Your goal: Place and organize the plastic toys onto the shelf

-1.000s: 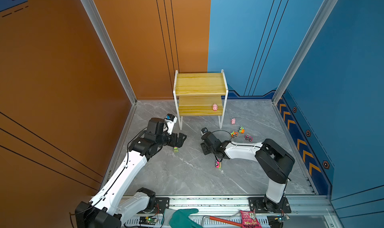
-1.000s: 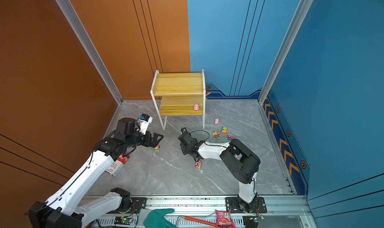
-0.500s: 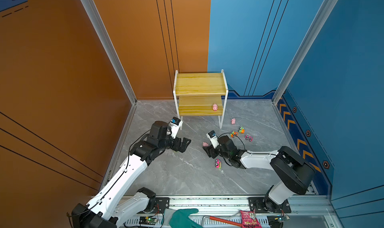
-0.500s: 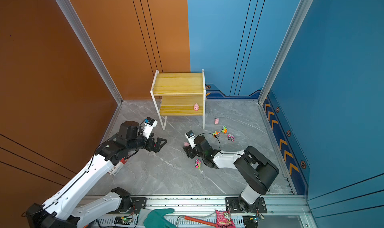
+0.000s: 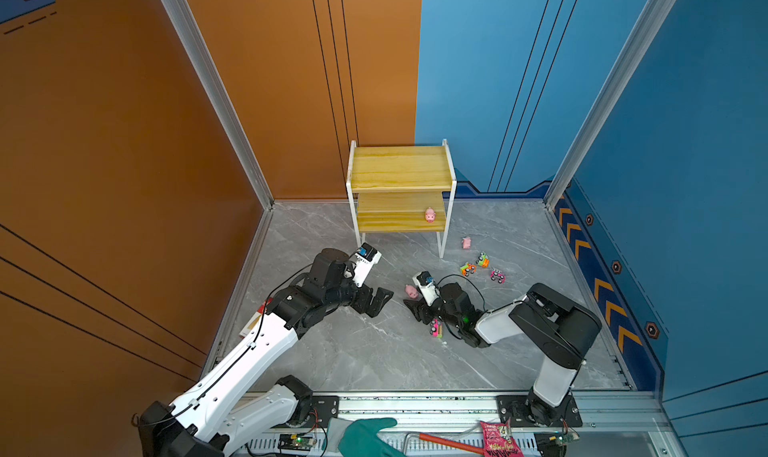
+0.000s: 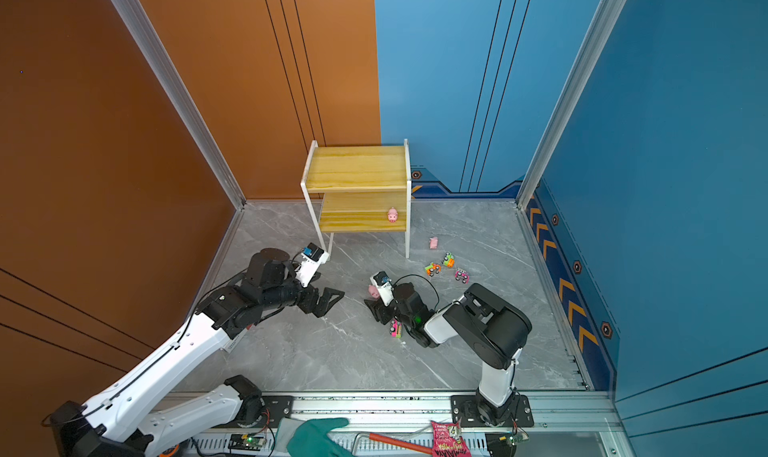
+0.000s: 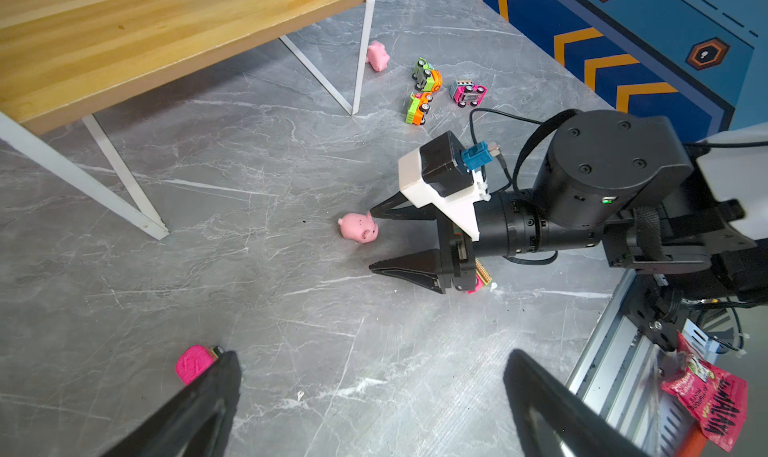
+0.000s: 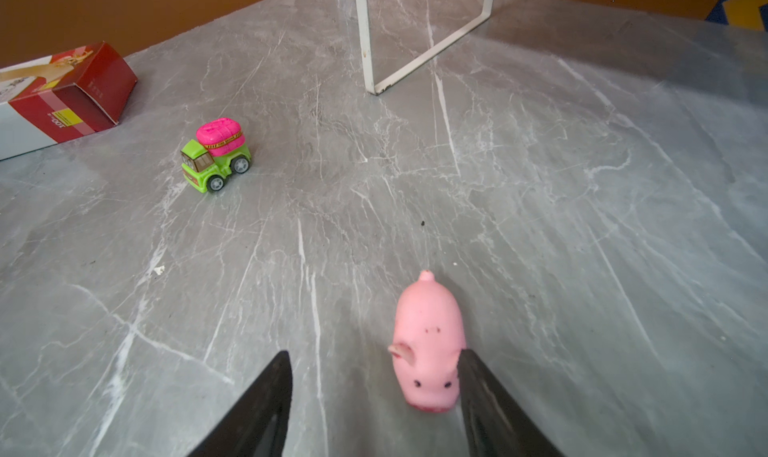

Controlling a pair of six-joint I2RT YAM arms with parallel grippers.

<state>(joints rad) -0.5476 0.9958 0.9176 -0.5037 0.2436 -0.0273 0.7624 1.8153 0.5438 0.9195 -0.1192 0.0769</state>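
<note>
The red-and-white carton (image 8: 62, 97) lying on the floor carried a yellow label on which "100" could be read, seen inverted. The small white print on its end was too fine to make out. The pink snack packet (image 7: 706, 396) showed heavy black capitals that looked like "MALAYA"; the smaller lines beside them were illegible. A yellow band round the pink load of the green toy truck (image 8: 216, 155) bore dark marks too small to read. The blue wall skirting (image 5: 636, 309) was painted with orange chevrons (image 5: 602, 284) and hexagon badges (image 5: 616, 266), all wordless.
</note>
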